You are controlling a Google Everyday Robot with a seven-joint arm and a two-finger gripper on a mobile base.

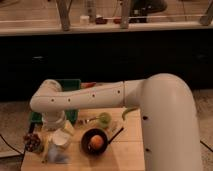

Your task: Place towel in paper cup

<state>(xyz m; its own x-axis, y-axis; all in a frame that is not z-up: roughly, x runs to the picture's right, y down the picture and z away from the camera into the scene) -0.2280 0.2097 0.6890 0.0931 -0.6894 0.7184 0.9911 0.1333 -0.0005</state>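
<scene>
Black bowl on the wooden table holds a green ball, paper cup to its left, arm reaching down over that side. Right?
One thing is off: the round object in the black bowl is orange, not green, as the camera view shows. The tall pale paper cup does stand left of the bowl, and the white arm bends down there; its end effector sits by the cup.
</scene>
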